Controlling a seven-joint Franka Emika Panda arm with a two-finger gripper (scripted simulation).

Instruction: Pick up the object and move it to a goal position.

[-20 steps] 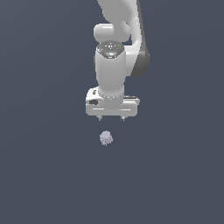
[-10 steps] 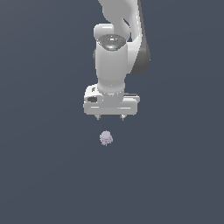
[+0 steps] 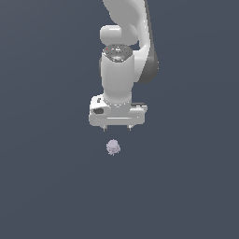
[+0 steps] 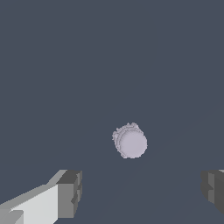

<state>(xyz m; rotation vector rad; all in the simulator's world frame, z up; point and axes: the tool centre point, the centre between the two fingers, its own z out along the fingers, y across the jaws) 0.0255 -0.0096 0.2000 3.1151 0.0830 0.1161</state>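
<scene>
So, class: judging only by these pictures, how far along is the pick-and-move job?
Done: the tool hangs above the lump, jaws apart. In hand: nothing is gripped; the wrist view shows the lump lying free, apart from both fingers. Left: lower, close, lift, carry to the goal.

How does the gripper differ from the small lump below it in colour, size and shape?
Colour: the gripper is white with dark grey fingertips; the lump is pale lavender-grey.
Size: the gripper is far wider than the lump.
Shape: the gripper is blocky, the lump roundish and bumpy.
Neither touches the other.
</scene>
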